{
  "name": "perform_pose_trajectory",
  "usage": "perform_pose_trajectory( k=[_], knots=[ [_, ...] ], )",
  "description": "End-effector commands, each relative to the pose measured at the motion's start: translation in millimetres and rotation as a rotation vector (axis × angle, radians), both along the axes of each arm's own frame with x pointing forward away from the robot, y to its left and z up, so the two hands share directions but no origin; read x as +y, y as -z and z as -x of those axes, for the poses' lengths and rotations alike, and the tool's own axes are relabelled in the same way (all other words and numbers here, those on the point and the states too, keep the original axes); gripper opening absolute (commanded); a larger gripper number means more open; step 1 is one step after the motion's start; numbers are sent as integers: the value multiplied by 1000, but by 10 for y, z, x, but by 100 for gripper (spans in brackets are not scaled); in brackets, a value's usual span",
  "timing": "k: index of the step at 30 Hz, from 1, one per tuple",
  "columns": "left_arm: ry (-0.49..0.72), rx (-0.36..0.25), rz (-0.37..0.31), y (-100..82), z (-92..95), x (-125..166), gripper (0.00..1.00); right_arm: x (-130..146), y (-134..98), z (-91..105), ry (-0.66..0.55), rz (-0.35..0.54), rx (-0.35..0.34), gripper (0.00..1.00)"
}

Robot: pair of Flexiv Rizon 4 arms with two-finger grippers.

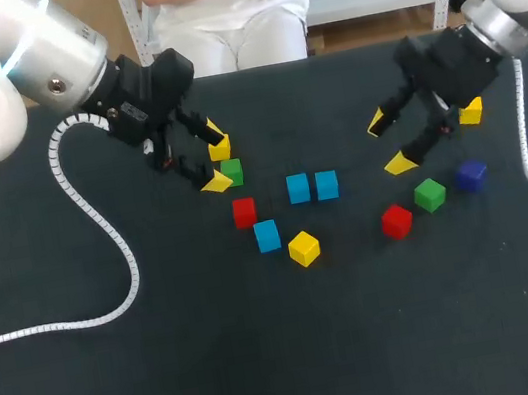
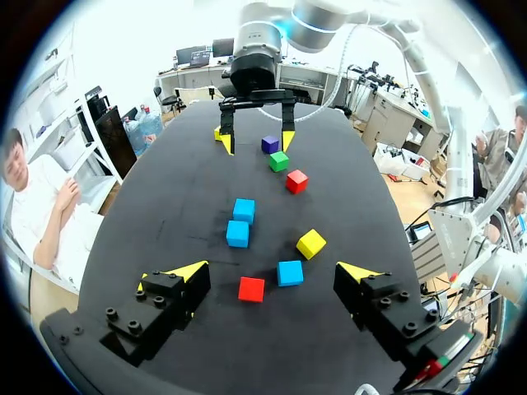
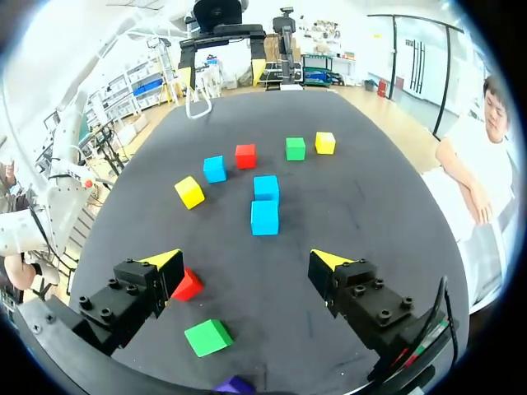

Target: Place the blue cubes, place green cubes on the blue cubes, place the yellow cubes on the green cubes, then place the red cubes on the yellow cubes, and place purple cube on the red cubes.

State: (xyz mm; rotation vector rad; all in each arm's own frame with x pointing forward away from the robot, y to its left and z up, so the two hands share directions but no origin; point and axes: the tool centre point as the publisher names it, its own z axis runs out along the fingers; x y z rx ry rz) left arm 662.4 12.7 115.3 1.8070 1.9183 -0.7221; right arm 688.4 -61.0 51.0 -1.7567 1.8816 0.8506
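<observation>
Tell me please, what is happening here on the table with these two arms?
Two robot arms are set to stack coloured cubes, but nothing is stacked yet. Both the left gripper and the right gripper are open and hold nothing. All cubes lie singly on the black table; two blue cubes sit side by side in the middle. The left gripper is close to a green cube, the right one near a red cube.

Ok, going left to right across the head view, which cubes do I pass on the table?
Left red cube → lone blue cube → right blue cube of the pair → right red cube → right green cube → purple cube. I skipped the cubes that overlap sideways.
</observation>
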Motion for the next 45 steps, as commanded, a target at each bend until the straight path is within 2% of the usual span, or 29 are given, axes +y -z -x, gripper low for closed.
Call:
perform_pose_trajectory(
  k=[1, 25, 28, 31, 35, 36, 43, 45],
  knots=[
    [1, 1, -3, -4, -6, -2, 100, -47, -11, 33, 6, -6, -6, 100],
    [1, 1, -3, -4, -6, -2, 100, -122, -27, 53, 27, -7, -2, 100],
    [12, 27, -49, 81, 7, -41, 100, -122, -27, 53, 27, -7, -2, 100],
    [16, 83, -130, 231, 31, -95, 100, -122, -27, 53, 27, -7, -2, 100],
    [0, 141, -145, 441, 85, -65, 100, -122, -27, 53, 27, -7, -2, 100],
    [-5, 157, -177, 490, 103, -54, 100, -122, -27, 53, 27, -7, -2, 100],
    [-16, 195, -275, 698, 146, 95, 100, -122, -27, 53, 27, -7, -2, 100],
    [-16, 199, -276, 749, 132, 148, 100, -122, -27, 53, 27, -7, -2, 100]
  ],
)
